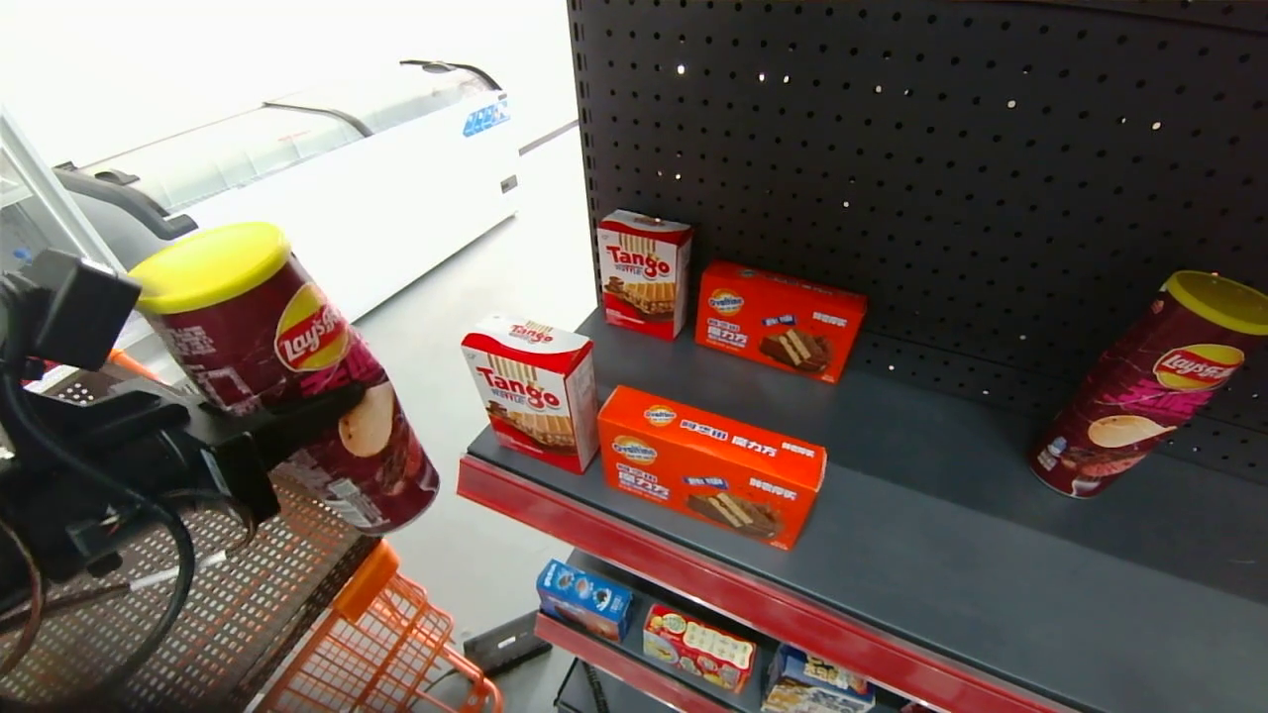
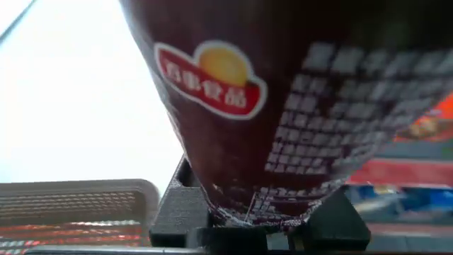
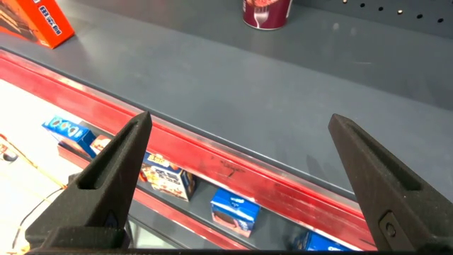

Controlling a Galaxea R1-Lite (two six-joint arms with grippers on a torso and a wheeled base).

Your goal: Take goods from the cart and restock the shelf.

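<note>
Maroon held can [image 1: 297,347] with yellow lid; grey shelf [image 1: 941,535], red edge; orange cart [image 1: 369,582].

Lid end of chip can [image 2: 283,106] beyond left wrist view's edge; lower-shelf boxes [image 1: 698,649] partly behind red shelf lip [image 1: 693,582].

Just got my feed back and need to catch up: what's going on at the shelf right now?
The left tool is shut on a chip can with a yellow lid, held up over the orange cart, to the left of the shelf. That can is not yet on the shelf. The right tool is open and empty, facing the shelf's red front edge. A second chip can and four snack boxes are on the shelf.
</note>
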